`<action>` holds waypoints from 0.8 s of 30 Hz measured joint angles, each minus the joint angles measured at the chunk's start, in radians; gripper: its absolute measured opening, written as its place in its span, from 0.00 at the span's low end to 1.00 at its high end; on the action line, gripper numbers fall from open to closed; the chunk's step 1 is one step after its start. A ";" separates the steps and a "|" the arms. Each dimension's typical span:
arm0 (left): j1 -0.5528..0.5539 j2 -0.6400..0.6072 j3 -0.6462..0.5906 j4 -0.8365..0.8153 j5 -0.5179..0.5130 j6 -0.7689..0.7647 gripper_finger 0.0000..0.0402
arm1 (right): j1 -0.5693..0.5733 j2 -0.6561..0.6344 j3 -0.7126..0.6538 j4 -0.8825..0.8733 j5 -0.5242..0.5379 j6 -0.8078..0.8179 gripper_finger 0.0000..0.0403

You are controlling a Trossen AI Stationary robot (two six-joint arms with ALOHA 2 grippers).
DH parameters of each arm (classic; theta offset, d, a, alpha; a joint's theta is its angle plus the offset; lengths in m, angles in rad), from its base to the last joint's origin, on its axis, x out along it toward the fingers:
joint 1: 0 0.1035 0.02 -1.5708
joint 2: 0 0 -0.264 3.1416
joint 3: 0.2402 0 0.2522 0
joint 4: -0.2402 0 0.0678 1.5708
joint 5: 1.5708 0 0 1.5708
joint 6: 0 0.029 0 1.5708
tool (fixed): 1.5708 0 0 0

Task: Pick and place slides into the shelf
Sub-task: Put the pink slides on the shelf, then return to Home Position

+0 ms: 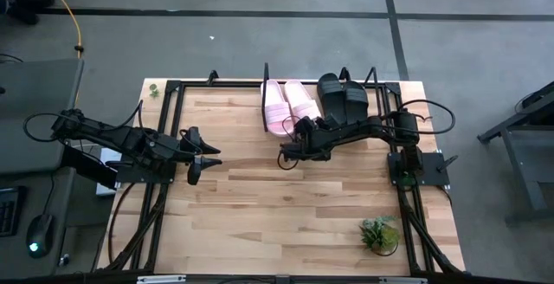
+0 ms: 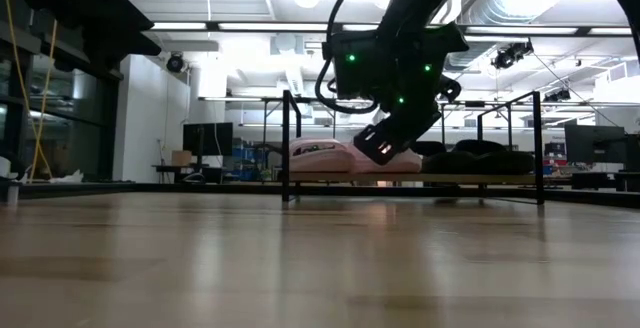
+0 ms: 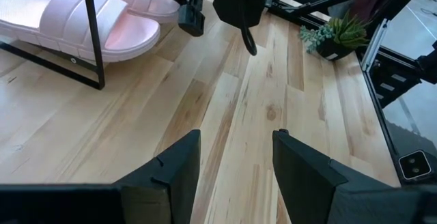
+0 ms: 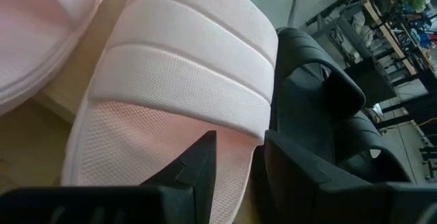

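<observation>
Slides line up on the shelf (image 1: 270, 109) at the far edge of the worktop (image 1: 286, 215): two pale pink slides (image 1: 288, 104) side by side toward the shelf's left end, two black slides (image 1: 342, 97) next to them on the right, all four lying flat on the rack's wooden board. The right end effector (image 1: 290, 151) hangs just in front of the shelf, at the near end of the right-hand pink slide (image 4: 184, 80); its fingers stand partly apart and grip nothing, with the sandal's ribbed strap filling the wrist camera's view just beyond the tips. The left end effector (image 1: 201, 157) waits well away over the left-middle of the worktop, fingers spread and empty. A small potted plant (image 1: 379, 233) sits near the front right corner.

By the look of them (moulded foam, with a textured footbed under the pink strap), these sandals should be light, slightly springy and not fragile, with enough surface grip to resist slipping. The broad strap arches clear of the sole and looks like the natural place to pinch; a squeeze across the sole's edge would likely flex the foam and let it twist. With every slot on the shelf filled, the placing appears complete or very nearly so.
</observation>
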State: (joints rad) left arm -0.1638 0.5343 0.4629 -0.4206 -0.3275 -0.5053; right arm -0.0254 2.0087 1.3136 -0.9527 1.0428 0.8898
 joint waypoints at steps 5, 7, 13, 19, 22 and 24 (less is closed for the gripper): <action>0.000 0.000 0.000 0.000 0.000 0.000 0.42 | 0.000 -0.005 0.000 -0.001 -0.005 -0.026 0.28; 0.000 0.000 0.000 0.000 0.000 0.000 0.42 | 0.000 -0.006 0.012 -0.020 -0.008 -0.027 0.28; 0.000 0.000 0.000 0.000 0.000 0.001 0.42 | 0.000 -0.008 0.084 -0.079 -0.059 -0.062 0.28; 0.000 0.000 0.000 0.000 0.000 0.000 0.42 | 0.000 -0.010 0.107 -0.079 -0.095 -0.106 0.28; 0.000 0.000 0.000 0.000 0.000 0.000 0.42 | 0.000 -0.010 0.107 -0.102 -0.108 -0.108 0.28; 0.000 0.000 0.000 0.000 0.000 0.000 0.42 | 0.000 -0.010 0.107 -0.117 -0.122 -0.108 0.28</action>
State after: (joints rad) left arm -0.1642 0.5346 0.4629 -0.4206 -0.3274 -0.5053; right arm -0.0254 1.9991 1.4204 -1.0697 0.9209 0.7822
